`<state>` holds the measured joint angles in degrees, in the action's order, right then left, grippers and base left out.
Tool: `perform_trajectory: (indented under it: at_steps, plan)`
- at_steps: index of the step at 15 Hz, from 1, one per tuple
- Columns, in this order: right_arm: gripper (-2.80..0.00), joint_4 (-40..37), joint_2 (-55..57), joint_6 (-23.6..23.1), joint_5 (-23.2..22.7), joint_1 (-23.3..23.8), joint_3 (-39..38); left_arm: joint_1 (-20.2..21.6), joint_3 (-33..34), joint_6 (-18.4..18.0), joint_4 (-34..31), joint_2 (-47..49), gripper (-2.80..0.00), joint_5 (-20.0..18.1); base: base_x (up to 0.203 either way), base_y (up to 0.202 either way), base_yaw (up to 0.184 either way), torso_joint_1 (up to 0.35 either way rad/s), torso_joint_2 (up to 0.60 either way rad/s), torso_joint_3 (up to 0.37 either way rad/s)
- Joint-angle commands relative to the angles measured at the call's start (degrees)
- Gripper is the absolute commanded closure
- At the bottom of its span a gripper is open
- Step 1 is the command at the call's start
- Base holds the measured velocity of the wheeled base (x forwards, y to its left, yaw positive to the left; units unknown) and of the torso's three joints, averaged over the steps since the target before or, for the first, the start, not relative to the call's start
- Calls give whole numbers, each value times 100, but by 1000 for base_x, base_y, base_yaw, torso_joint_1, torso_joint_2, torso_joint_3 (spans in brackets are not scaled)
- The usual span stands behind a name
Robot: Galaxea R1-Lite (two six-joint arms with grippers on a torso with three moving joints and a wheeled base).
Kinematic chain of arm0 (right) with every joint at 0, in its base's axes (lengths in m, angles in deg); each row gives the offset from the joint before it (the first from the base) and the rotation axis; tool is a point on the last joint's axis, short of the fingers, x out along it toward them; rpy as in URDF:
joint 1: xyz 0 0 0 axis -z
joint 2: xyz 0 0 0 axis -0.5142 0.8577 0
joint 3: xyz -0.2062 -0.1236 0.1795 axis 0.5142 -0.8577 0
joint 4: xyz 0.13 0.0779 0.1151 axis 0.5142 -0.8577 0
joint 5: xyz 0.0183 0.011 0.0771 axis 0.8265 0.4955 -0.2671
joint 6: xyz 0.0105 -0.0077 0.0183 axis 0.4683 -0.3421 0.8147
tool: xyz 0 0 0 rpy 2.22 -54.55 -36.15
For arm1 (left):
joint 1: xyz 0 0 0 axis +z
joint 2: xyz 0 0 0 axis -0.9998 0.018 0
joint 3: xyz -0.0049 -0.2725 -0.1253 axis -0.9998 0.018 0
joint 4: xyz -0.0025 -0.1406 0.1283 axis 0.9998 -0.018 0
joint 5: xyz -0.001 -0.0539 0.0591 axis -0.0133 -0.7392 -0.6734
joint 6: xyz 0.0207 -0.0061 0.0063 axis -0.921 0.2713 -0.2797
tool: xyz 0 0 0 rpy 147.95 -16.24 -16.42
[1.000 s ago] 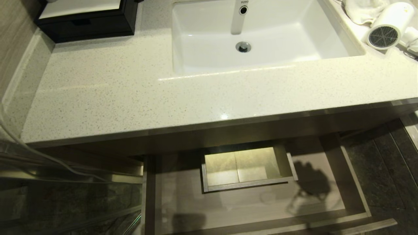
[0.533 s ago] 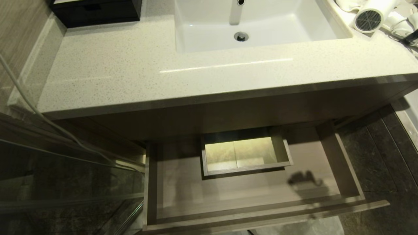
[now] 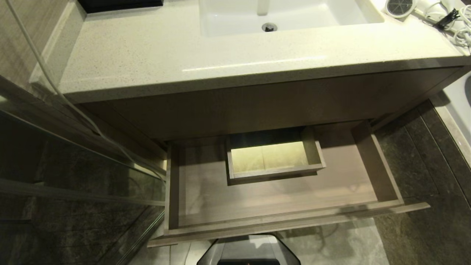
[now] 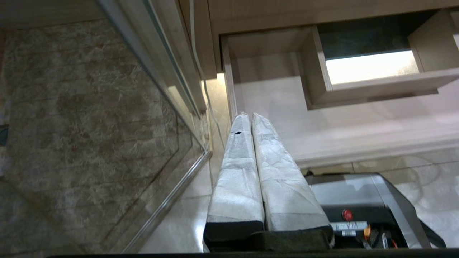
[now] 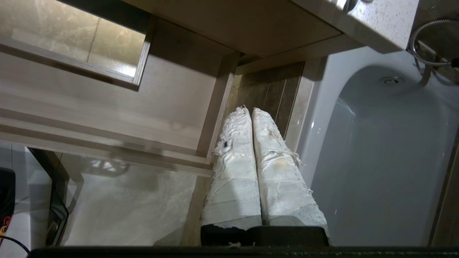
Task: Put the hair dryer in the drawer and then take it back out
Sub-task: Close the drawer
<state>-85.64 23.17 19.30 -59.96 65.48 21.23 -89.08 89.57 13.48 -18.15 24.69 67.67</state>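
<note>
The wide, shallow light-brown wood-grain drawer (image 3: 279,198) stands pulled out in the lower middle of the head view, below the speckled cream stone worktop (image 3: 154,55). Its floor is bare, and a boxed rectangular cut-out (image 3: 274,159) sits at the middle of its back part, showing pale tile through it. The white plastic hair dryer (image 3: 403,6) with its dark grey mesh grille lies on the worktop at the upper right corner of the head view, well apart from the drawer, just beside the right rim of the white rectangular sink (image 3: 294,16). A coiled white cord (image 3: 458,27) lies next to it at the right edge. A black box (image 3: 119,3) shows at the upper left, cut off by the top edge. A glass panel (image 3: 73,176) fills the lower left, and dark stone floor tiles (image 3: 423,191) fill the lower right.

Neither arm shows in the head view. In the left wrist view, the left claw (image 4: 247,115), wrapped in white tape, has its two fingers pressed together with nothing between them; it hangs near the drawer's left side wall. In the right wrist view, the right claw (image 5: 248,109), also taped white, is closed tight and empty, and sits at the drawer's right front corner, with a white bathtub (image 5: 376,143) filling the right half of that frame.
</note>
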Motion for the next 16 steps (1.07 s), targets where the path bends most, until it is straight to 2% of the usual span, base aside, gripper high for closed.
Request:
perform_trajectory:
  at_steps: [1,9,16]
  plan:
    - [0,-23,-33,-25,-19,1,-30,2,0,2,-1,0,0,1,0,0,0,-259,-63,-310]
    - [0,-41,-33,-7,-28,1,-65,2,0,2,-1,0,0,1,0,0,0,-49,-8,-52]
    - [0,-13,-117,-12,-36,1,-213,-2,0,2,-1,0,0,1,0,0,0,-201,359,154]
